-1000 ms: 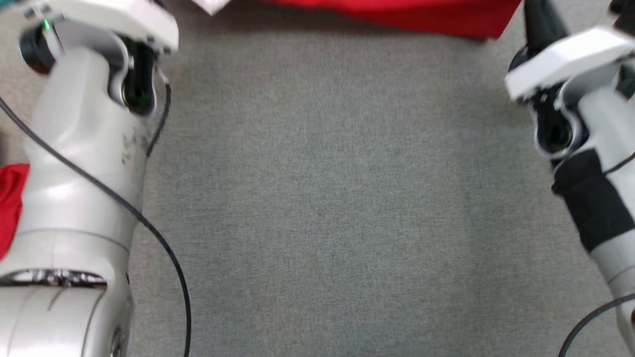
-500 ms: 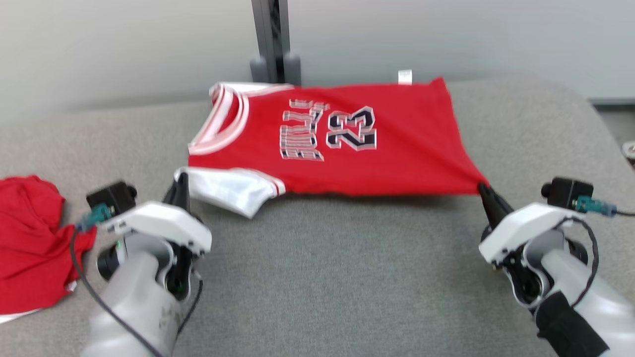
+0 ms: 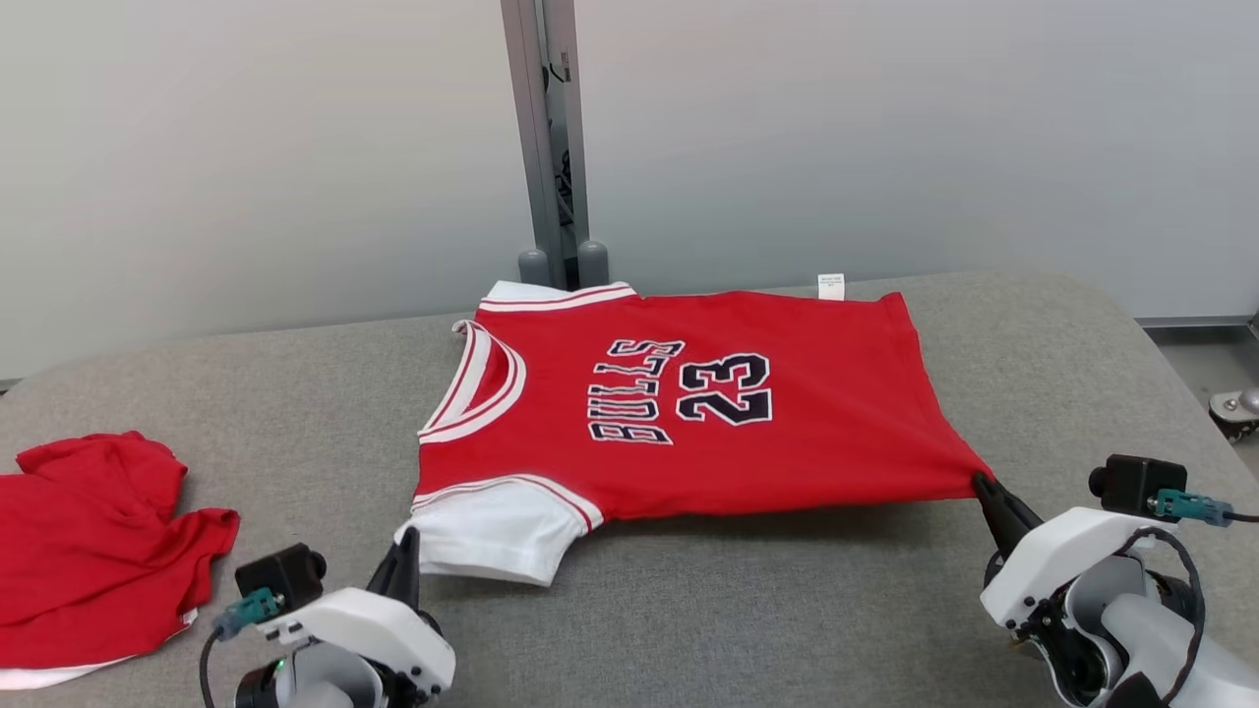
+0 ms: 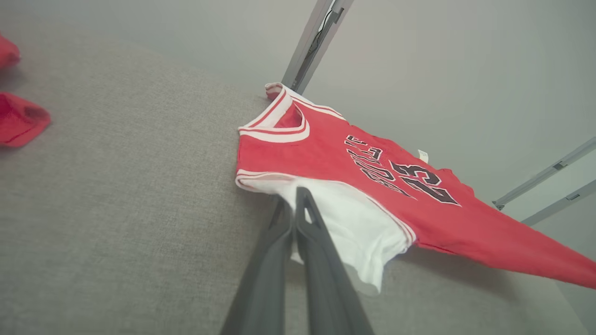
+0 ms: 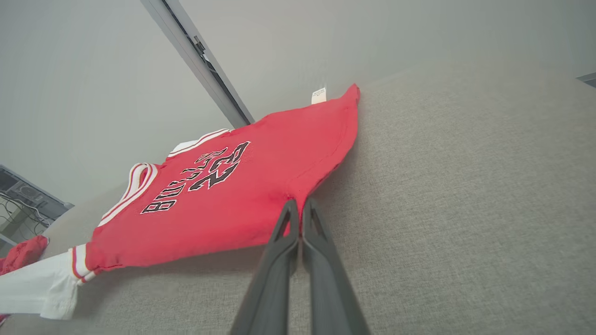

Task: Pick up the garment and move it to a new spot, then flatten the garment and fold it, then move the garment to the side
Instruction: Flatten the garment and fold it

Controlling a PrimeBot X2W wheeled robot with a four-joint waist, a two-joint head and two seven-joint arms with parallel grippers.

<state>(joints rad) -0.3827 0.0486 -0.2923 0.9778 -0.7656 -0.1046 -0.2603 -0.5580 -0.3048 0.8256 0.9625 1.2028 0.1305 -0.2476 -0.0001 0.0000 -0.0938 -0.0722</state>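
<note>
The garment (image 3: pixel 689 413) is a red jersey with "BULLS 23" lettering and white sleeves, spread across the far middle of the grey padded table (image 3: pixel 787 610). My left gripper (image 3: pixel 406 551) is shut on the near white sleeve's corner; the left wrist view shows the sleeve (image 4: pixel 354 218) pinched at the dark fingertips (image 4: pixel 302 200). My right gripper (image 3: pixel 984 484) is shut on the near hem corner. In the right wrist view the red cloth (image 5: pixel 223 204) stretches away from that gripper (image 5: pixel 298 207). The near edge is lifted slightly off the table, with shadow beneath.
A second crumpled red garment (image 3: pixel 89 551) lies at the table's left side. A grey post (image 3: pixel 546 147) stands against the pale wall behind the jersey. The table's rounded edge falls away at the right, where a small metal object (image 3: pixel 1237 408) sits on the floor.
The head camera has tilted up from the bare table surface to the whole jersey and wall. Both grippers stay shut on the garment's near corners.
</note>
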